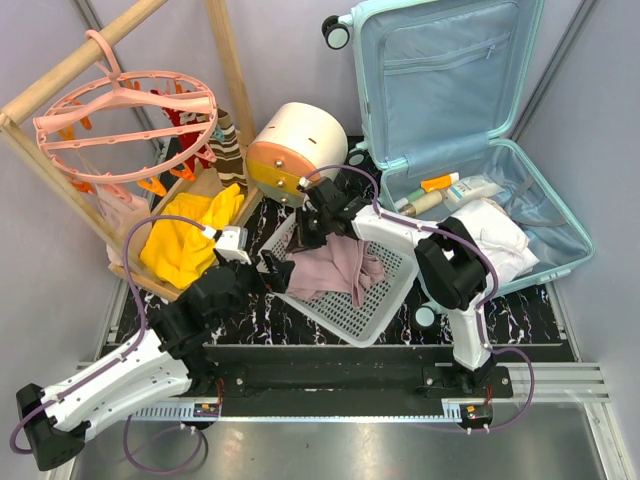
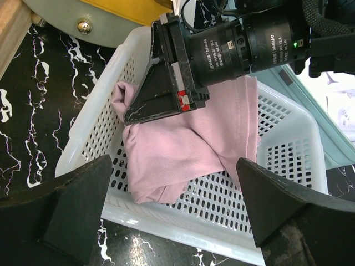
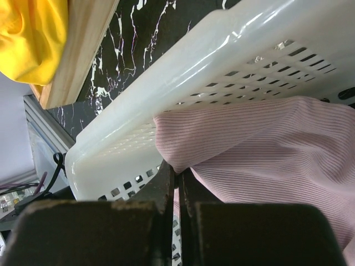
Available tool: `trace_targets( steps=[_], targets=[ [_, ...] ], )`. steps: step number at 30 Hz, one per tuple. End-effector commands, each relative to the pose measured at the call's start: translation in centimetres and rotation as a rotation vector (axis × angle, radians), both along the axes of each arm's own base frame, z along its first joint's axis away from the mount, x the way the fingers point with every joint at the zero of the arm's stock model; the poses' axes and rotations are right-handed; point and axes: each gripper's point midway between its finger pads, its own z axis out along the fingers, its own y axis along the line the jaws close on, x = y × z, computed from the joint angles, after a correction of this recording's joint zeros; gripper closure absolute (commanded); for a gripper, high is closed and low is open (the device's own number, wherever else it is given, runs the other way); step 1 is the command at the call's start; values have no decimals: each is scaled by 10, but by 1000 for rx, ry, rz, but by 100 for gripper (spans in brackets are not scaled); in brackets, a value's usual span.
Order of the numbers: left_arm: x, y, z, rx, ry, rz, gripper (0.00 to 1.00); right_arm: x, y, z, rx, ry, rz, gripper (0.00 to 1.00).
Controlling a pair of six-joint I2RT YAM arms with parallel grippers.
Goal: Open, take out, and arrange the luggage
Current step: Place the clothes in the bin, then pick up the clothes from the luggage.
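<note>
The luggage (image 1: 450, 90), a pale mint-blue hard-shell suitcase, lies open at the back right with its lid up and its blue lining showing. Tubes and bottles (image 1: 450, 190) and a white garment (image 1: 497, 237) lie in its lower half. A pink garment (image 1: 340, 268) (image 2: 183, 149) (image 3: 277, 144) lies in the white perforated basket (image 1: 385, 300) (image 2: 222, 221) (image 3: 166, 83). My right gripper (image 1: 303, 236) (image 2: 128, 117) (image 3: 178, 169) is shut on a fold of this pink garment at the basket's left end. My left gripper (image 1: 275, 272) (image 2: 173, 166) stands open at the basket's near left rim, holding nothing.
A cream-and-orange rounded box (image 1: 290, 150) stands behind the basket. At the left, a wooden rack (image 1: 225, 60) holds a yellow cloth (image 1: 185, 240) and a pink round clip hanger (image 1: 130, 110). The suitcase's rim (image 1: 560, 215) lies close to the right arm.
</note>
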Motion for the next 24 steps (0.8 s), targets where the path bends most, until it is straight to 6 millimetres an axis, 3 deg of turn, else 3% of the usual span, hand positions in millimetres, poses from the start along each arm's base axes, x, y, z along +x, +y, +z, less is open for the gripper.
trace_targets(
  steps=[1, 3, 4, 5, 6, 8, 9, 11, 14, 15, 17, 18, 19, 21, 22, 23, 24],
  targets=[
    [4, 6, 7, -12, -20, 38, 1, 4, 17, 24, 67, -54, 17, 100],
    [4, 6, 8, -10, -21, 36, 1, 6, 13, 31, 60, -83, 4, 93],
    [4, 6, 7, -2, -20, 36, 1, 4, 9, 29, 48, -88, -1, 84],
    [5, 6, 7, 5, -20, 33, 1, 3, 7, 30, 42, -97, -1, 60],
    [5, 6, 9, 28, -27, 26, 1, 5, 2, 40, 39, -132, -3, 51],
    [7, 7, 9, 68, -24, 27, 1, 0, -10, 36, -6, -142, 2, 38],
    [7, 9, 7, 111, -23, 21, 1, -2, -15, 49, -10, -192, 22, 30],
    [9, 11, 19, 139, -40, 18, 1, -13, -28, 53, -31, -207, 51, 26],
    [10, 16, 33, 201, -69, 4, 1, -36, -49, 96, 1, -283, 97, 23],
    [12, 20, 34, 231, -78, 6, 1, -45, -59, 125, 35, -343, 100, 23],
    [12, 24, 39, 247, -86, 7, 1, -57, -77, 147, 30, -380, 96, 23],
    [13, 26, 40, 246, -84, 15, 1, -57, -92, 170, 23, -450, 56, 22],
    [12, 22, 42, 236, -85, -4, 1, -61, -108, 169, -28, -442, 29, 18],
    [13, 19, 44, 221, -81, -14, 1, -47, -145, 178, -84, -452, -85, 15],
    [13, 16, 44, 216, -78, -26, 1, -42, -163, 174, -104, -420, -128, 15],
    [14, 14, 51, 206, -84, -31, 1, -22, -195, 172, -114, -399, -235, 14],
    [15, 13, 55, 205, -86, -35, 1, -22, -211, 166, -105, -368, -287, 13]
  ],
)
